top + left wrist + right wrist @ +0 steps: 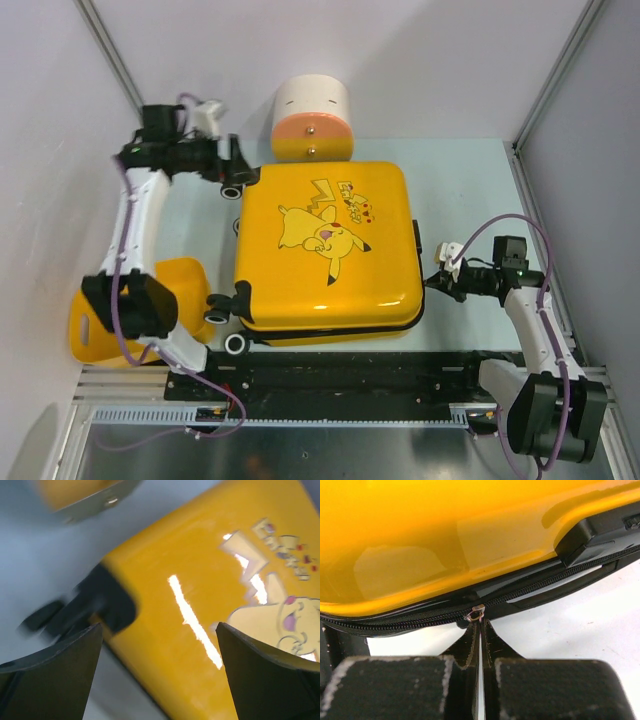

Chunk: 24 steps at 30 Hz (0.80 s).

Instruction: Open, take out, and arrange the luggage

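1. The top view showed one luggage (pixel 325 250), one tub (pixel 88 322), one container (pixel 312 118) and two arms with one gripper each.
2. Three black wheels of the luggage could be counted: one (pixel 232 190) at its upper left corner and two at its lower left corner.
3. The luggage lay flat on the table (pixel 470 180) in the centre of the frame, print upward, with the lid down. The wheels were toward the left and a black handle (pixel 416 240) was on its right edge.
4. Its shell was glossy yellow with rounded corners. It carried a cartoon Pikachu and small lettering, and a black band ran around its side.
5. The cream-and-orange container lay just beside the upper edge of the luggage. The tub stood at the lower left, partly hidden by the left arm.
6. The left gripper (pixel 157 630) was at the upper left corner of the luggage. Its fingers stood wide apart and held nothing.
7. The right gripper (pixel 479 622) was at the right edge of the luggage. Its fingers were pressed together, and their tips pinched the small metal pull (pixel 476 613) of the zipper (pixel 395 624).
8. Only the right wrist view showed the zipper teeth and the pull; from the top they were too small to tell.
9. Only the left wrist view showed the bright streak of light on the shell and the black wheel housing from close by, rather blurred.
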Each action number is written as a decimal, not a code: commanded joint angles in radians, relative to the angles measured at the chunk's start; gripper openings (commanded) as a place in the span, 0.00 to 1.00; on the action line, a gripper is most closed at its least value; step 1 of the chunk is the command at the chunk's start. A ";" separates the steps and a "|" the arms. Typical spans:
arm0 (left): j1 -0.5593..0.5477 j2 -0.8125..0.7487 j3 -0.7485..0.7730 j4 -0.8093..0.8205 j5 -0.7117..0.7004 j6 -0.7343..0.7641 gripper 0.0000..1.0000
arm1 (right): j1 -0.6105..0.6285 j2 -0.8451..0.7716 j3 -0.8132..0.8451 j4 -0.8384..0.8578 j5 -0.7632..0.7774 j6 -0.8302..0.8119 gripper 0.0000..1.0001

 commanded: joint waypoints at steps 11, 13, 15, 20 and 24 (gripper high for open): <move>0.148 -0.107 -0.386 0.058 0.174 -0.098 0.95 | 0.054 -0.129 -0.018 -0.087 0.005 -0.050 0.00; 0.104 -0.074 -0.370 0.066 0.182 -0.098 0.92 | 0.054 -0.162 -0.019 -0.136 0.006 -0.061 0.00; 0.013 -0.027 -0.350 0.075 0.182 -0.083 0.89 | 0.054 -0.188 -0.022 -0.199 0.003 -0.083 0.00; -0.134 0.088 -0.255 0.075 0.131 -0.040 0.67 | 0.050 -0.314 -0.024 -0.281 0.030 -0.058 0.00; -0.138 0.160 -0.209 0.074 0.080 -0.015 0.59 | 0.011 -0.329 -0.030 -0.210 0.089 -0.017 0.00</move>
